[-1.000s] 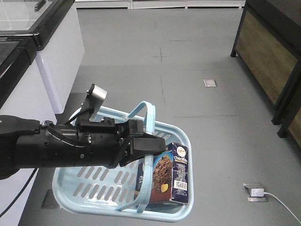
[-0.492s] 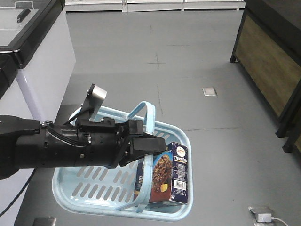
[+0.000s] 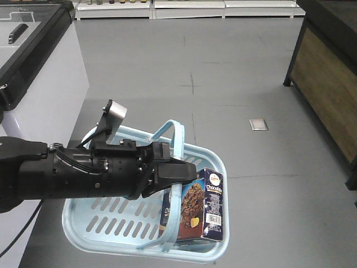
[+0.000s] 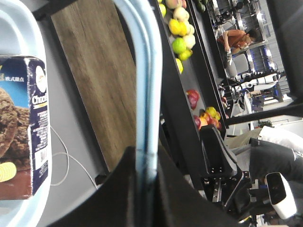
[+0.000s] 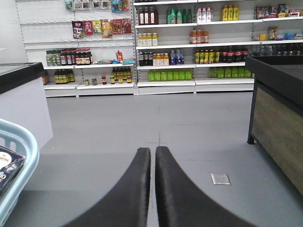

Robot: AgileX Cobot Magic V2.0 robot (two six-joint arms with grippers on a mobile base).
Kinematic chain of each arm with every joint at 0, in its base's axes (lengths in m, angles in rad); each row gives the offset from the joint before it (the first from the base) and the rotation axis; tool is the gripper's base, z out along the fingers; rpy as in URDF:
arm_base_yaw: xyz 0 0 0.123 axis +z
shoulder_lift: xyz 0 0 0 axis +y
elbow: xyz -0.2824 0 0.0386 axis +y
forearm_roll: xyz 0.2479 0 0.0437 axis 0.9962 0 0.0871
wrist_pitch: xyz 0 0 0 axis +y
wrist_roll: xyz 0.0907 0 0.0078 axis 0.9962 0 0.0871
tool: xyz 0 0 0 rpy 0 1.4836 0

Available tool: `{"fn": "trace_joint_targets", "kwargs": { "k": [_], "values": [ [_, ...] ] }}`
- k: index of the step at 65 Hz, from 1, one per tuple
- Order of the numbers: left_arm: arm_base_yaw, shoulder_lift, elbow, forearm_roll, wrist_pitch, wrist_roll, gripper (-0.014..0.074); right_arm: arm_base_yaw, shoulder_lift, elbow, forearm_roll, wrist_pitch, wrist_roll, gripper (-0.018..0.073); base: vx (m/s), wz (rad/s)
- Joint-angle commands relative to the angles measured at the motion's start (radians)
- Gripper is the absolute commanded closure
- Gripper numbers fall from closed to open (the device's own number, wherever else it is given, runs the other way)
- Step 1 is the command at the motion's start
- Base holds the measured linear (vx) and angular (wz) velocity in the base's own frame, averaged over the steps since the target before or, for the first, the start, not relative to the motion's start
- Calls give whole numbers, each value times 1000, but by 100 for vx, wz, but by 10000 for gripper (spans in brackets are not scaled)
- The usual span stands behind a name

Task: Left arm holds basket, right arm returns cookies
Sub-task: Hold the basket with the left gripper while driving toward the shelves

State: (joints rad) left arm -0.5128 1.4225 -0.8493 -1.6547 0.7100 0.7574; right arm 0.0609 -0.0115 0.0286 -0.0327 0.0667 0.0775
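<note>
My left arm (image 3: 83,176) reaches across the front view. Its gripper (image 3: 192,173) is shut on one loop handle (image 3: 174,131) of the light blue basket (image 3: 111,245), which hangs above the grey floor. The left wrist view shows that handle (image 4: 147,71) pinched between the black fingers of this gripper (image 4: 146,165). The cookies (image 3: 203,204) stand upright in the basket's right end, and the carton (image 4: 23,132) also shows at the left wrist's left edge. My right gripper (image 5: 153,150) is shut on nothing, to the right of the basket rim (image 5: 21,142).
A white counter (image 3: 44,84) stands at the left. A dark, wood-panelled display stand (image 3: 326,84) is on the right, with fruit (image 4: 182,42) on it. Shelves of bottles (image 5: 165,47) line the far wall. A metal floor plate (image 3: 258,124) lies ahead.
The floor plate and counter have slid down the front view and the floor plug has left it, so the whole robot has rolled forward. Arm, basket and carton keep their pose.
</note>
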Motion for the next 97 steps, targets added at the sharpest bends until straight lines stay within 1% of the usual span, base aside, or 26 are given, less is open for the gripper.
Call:
{"fn": "trace_joint_targets", "kwargs": {
  "k": [1,42,97],
  "values": [
    [-5,-42,-30,-63,37,16,599,-1,-12,17,-10,-76,1,570,43,5],
    [-5,-42,-30,-64,37,16,599,-1,-12,17,-10,-76,1,570,44,7],
    [-5,-42,-30,-64,33,16,599,-1,-12,17,-10,-76,1,570,52,-4]
  ]
}}
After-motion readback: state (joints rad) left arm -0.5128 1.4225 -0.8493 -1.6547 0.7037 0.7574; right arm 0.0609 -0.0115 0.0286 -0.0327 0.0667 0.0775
